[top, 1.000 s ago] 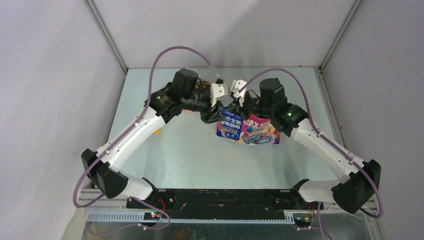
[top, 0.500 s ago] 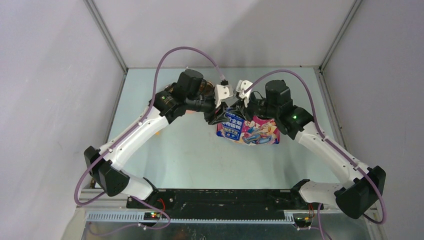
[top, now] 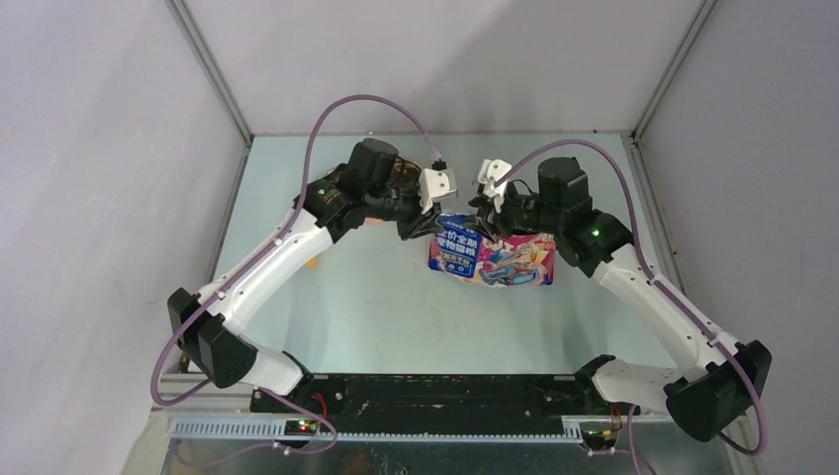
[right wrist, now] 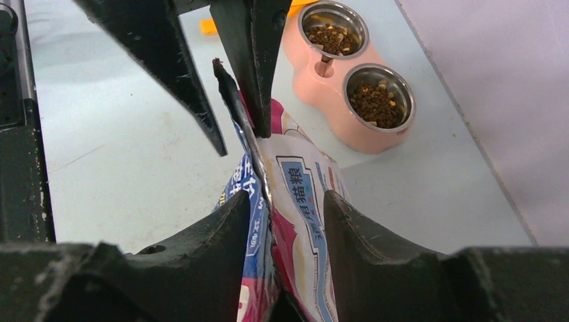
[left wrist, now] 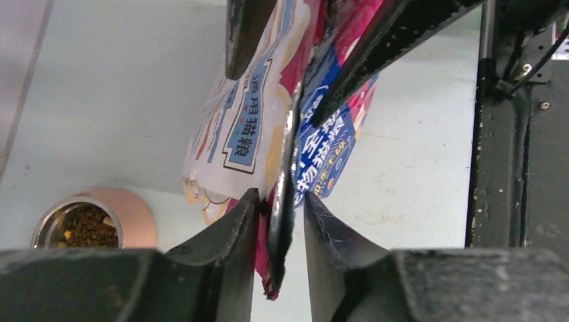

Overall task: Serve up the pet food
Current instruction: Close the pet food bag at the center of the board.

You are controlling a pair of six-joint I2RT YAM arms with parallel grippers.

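**Operator:** Grey walls all around, and a pale green table (top: 376, 307) under the arms. What is at the tips?

**Observer:** Your left end effector (left wrist: 281, 199) has its two fingers close on either side of the flat top seam of the bag (top: 495, 259). I cannot tell if they really press it. Your right end effector (right wrist: 287, 196) has its fingers apart, with the upper part of the bag between them, and I see no firm pinch there. The bag stands upright near the middle of the table, between the two arms.

**Operator:** And the pet food?

**Observer:** The pet food (right wrist: 374, 102) lies in both steel bowls of the pink feeder (right wrist: 305, 90), a little apart from the bag, on the left arm's side. I suppose there is more inside the bag.

**Operator:** So which step is this?

**Observer:** I judge that the serving is done and you are finishing with the bag, probably closing its mouth. Next, you need to close both end effectors on the top seam again slowly, so that no finger tips the bag.
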